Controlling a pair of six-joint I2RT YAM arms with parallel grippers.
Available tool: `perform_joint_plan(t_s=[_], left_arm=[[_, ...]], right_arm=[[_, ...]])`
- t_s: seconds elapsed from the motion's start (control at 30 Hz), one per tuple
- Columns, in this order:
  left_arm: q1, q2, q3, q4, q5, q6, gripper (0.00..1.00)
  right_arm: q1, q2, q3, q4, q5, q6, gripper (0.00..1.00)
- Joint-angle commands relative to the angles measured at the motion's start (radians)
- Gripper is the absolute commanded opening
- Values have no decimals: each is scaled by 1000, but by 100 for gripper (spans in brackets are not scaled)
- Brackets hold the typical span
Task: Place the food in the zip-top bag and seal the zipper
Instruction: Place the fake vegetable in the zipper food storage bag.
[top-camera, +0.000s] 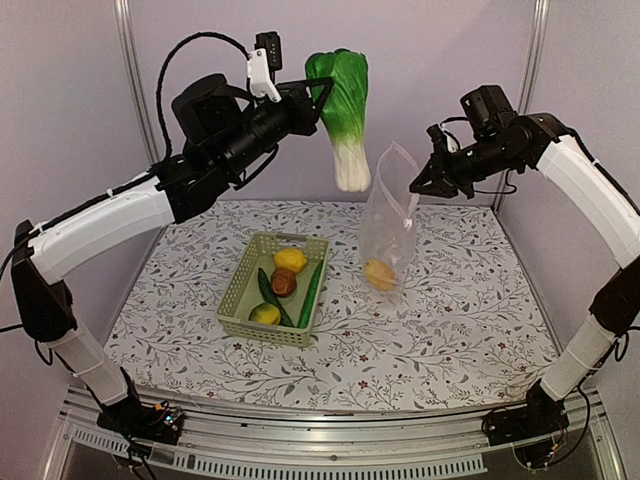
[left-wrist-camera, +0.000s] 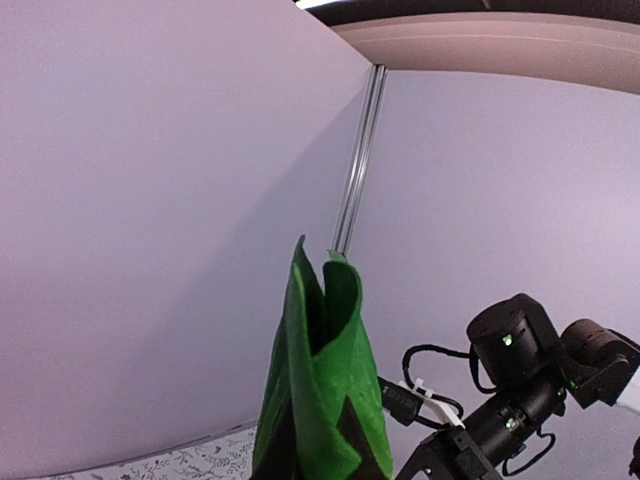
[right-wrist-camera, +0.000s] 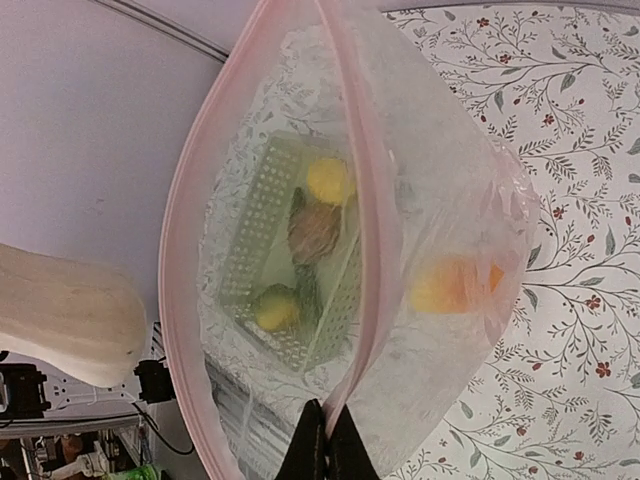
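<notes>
My left gripper (top-camera: 318, 98) is shut on the white-stalked leafy green (top-camera: 343, 110), holding it high, stalk down, just left of the bag's mouth; its leaves show in the lower middle of the left wrist view (left-wrist-camera: 325, 400). My right gripper (top-camera: 424, 178) is shut on the pinkish zipper (right-wrist-camera: 362, 200) of the clear zip-top bag (top-camera: 388, 225), which hangs upright with its mouth open. The orange-yellow oblong piece (top-camera: 379, 274) lies in the bag's bottom (right-wrist-camera: 452, 285). Two yellow lemons (top-camera: 290, 260) (top-camera: 265, 314), the reddish-brown round one (top-camera: 284, 282) and the green cucumber (top-camera: 311, 292) lie in the basket.
The pale green lattice basket (top-camera: 241, 290) stands mid-table, left of the bag. The table has a floral cloth (top-camera: 450, 330). Lilac walls close in the back and sides, with a metal post (left-wrist-camera: 357, 160) in the corner.
</notes>
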Motion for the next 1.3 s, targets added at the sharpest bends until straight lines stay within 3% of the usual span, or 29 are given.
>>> perform_joint_plan(t_s=[0.0,0.27,0.6,0.97,1.23,1.27], left_arm=[[-37,28,29,227,-53,35,0],[-87,151,149,281,-48,98,0],[-121,230,160,284,-89,193,0],[-163,229,85,282,-259,217,0],[-182,266,-9,465,-363,352,0],[-180,283,-23,496,-363,358,6]], right_arm=[[9,16,-4,-15,-34,23,0],[24,16,-17,20,-74,48,0],[24,7,-16,35,-92,74,0],[24,-12,-24,56,-62,88,0],[24,-5,-13,79,-113,118,0],[24,-1,-5,78,-119,122,0]])
